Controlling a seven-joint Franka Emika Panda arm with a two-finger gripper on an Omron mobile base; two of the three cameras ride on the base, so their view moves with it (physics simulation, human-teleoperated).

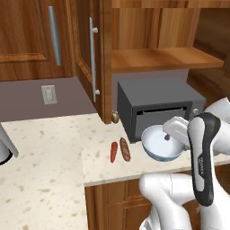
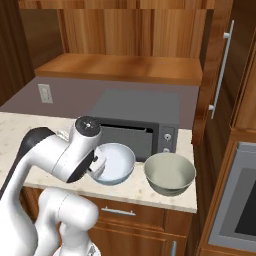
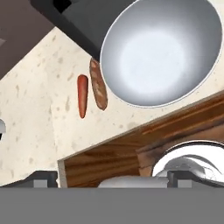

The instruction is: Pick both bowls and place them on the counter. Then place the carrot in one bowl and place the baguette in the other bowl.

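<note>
Hand view: gripper [image 3: 109,179] spread wide above counter edge [image 3: 131,131], white bowl [image 3: 159,50] beside it.

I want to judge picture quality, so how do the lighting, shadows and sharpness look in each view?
Left base view: soft, even light, slightly blurred, faint shadows under the carrot and baguette. Right base view: the same flat light, no glare on the grey-green bowl. Hand view: a bright patch inside the pale bowl; the counter speckles look smeared.

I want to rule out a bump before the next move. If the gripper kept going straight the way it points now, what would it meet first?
Most likely the counter's front edge or the cabinet front below it, which lie straight ahead of the gripper. The white bowl sits off that line; depth is uncertain.
</note>
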